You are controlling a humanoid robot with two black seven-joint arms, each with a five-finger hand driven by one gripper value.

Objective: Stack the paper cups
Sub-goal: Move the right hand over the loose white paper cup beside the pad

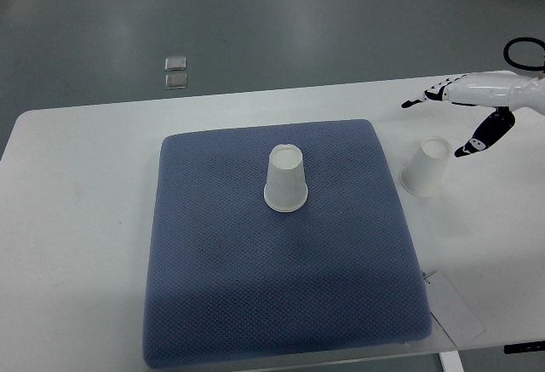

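Rt robot hand (pixel 464 108) spread, empty; paper cup (pixel 426 167) just below-left, not touching.

Two white paper cups stand upside down, rims down and closed bases up, well apart from each other. One cup (pixel 284 180) sits near the centre of the blue mat (pixel 213 287). The other cup (pixel 426 167) stands on the white bench (pixel 77 244) at about three o'clock from the first.
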